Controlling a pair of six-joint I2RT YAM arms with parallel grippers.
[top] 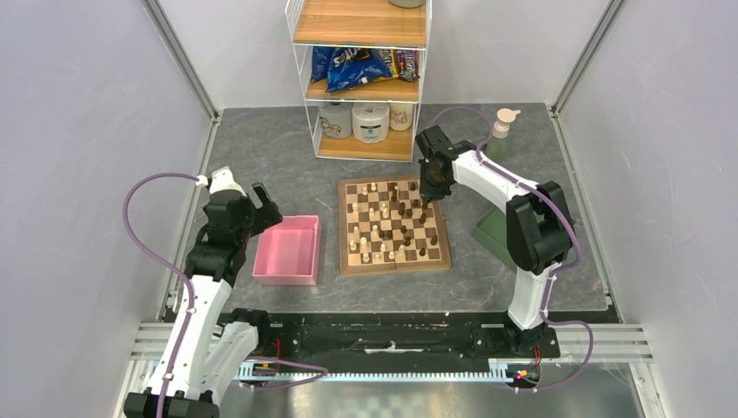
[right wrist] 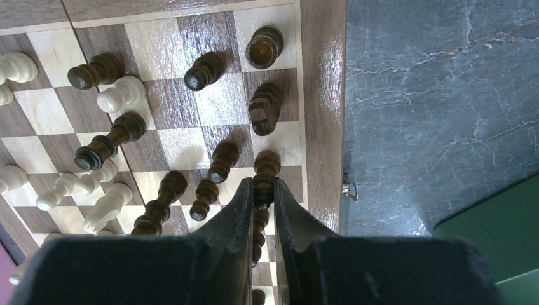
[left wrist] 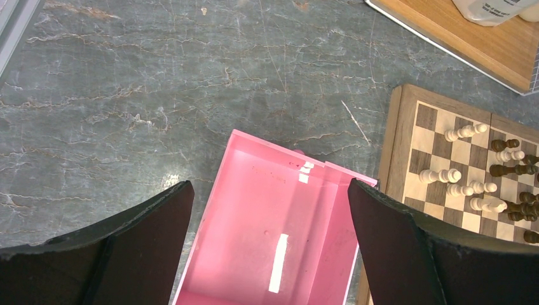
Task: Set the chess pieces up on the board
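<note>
Chess pieces (top: 384, 214): stood jumbled across the board (top: 392, 266) at the table's middle, mostly unranked (pinched one dark piece (right wrist: 266, 166) in right tool (right wrist: 264, 190); left tool (left wrist: 268, 184) spread).

Lab: grey panel walls (top: 78, 131), mounting rail (top: 609, 344)

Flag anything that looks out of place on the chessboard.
On the checkered wooden chessboard, cream-white chess pieces and dark brown chess pieces sit mixed together across the middle squares instead of in ranks along opposite edges. Nothing looks spilled or broken.
</note>
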